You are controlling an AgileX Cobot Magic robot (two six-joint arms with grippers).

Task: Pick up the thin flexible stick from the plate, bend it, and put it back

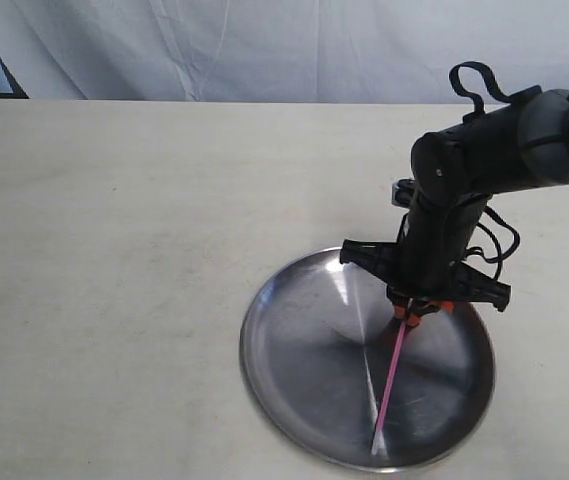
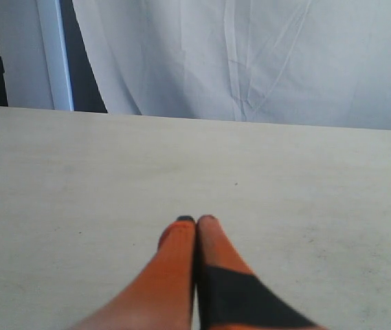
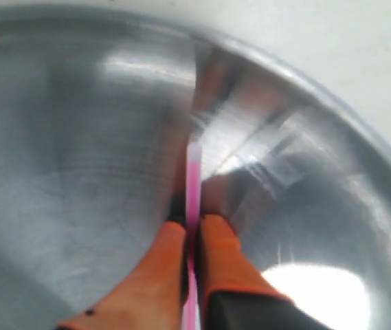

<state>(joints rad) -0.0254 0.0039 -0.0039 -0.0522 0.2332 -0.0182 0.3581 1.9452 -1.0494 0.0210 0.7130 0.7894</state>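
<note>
The right claw (image 1: 419, 312) stands over the far right part of the plate (image 1: 299, 375), its orange fingers (image 3: 164, 258) pressed together on the pink stick (image 1: 392, 380); the wrist view shows the stick running through the narrow gap between the two fingers, clamped near one end; from the claw the stick slopes in a straight line toward the near rim of the plate, where its whitish tip (image 1: 376, 446) meets the metal just inside the rim; whether the rest of the stick lies flat on the plate or hangs slightly above it, I cannot tell; the black arm (image 1: 464, 180) reaches in from the right, with loose cables (image 1: 494, 245) hanging beside the wrist; the plate sits on a pale table (image 1: 114, 250), right of the middle and close to the near edge of the view; the left claw (image 2: 196, 220) hangs over a bare stretch of the same table, well apart from the plate, its two orange tips touching with nothing between them; a white cloth (image 1: 264, 50) hangs behind the table
</note>
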